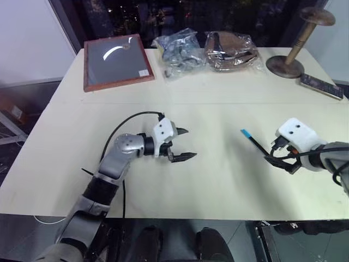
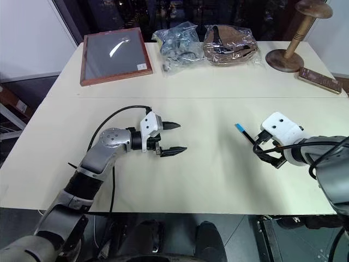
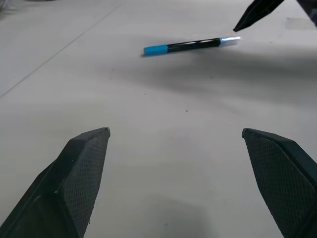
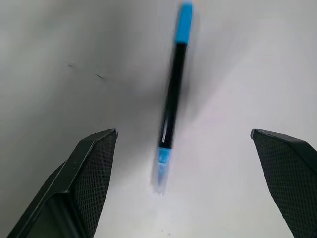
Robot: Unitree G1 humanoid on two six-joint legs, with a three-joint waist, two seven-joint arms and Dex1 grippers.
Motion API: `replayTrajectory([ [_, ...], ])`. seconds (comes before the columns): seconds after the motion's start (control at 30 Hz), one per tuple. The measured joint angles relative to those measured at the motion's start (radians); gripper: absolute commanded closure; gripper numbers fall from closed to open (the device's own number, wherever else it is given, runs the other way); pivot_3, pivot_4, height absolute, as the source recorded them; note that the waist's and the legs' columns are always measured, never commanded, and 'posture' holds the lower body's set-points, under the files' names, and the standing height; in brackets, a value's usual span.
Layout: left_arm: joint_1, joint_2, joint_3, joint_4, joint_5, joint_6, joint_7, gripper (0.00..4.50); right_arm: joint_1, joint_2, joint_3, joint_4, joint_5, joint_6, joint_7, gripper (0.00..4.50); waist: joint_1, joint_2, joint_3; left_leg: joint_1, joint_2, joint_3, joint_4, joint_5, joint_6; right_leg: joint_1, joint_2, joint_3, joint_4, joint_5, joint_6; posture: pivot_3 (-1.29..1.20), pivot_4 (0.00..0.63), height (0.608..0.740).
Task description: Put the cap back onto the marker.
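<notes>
The marker lies flat on the cream table, a slim black stick with a pale-blue section at its near end. The bright-blue cap sits at its far end, in line with the barrel and seemingly seated on it; it also shows as the cap. My right gripper hovers just above the marker's near end, open, with nothing between its fingers. My left gripper stands open and empty over the middle of the table, pointing right toward the marker.
Along the table's far edge stand a framed dark board, two clear plastic bags of items, a wooden stand and a dark remote. A black cable loops beside my left arm.
</notes>
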Motion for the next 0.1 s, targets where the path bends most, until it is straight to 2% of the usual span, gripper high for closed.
replayTrajectory([
  [0.1, -0.005, -0.008, -0.004, 0.011, 0.005, -0.002, -0.005, 0.0, 0.014, -0.001, -0.022, -0.034, 0.019, 0.028, -0.001, 0.04, 0.001, 0.0, 0.0, 0.0, 0.0, 0.0, 0.0, 0.0, 0.0, 0.0, 0.0, 0.0, 0.0, 0.0, 0.0, 0.0, 0.15, 0.74],
])
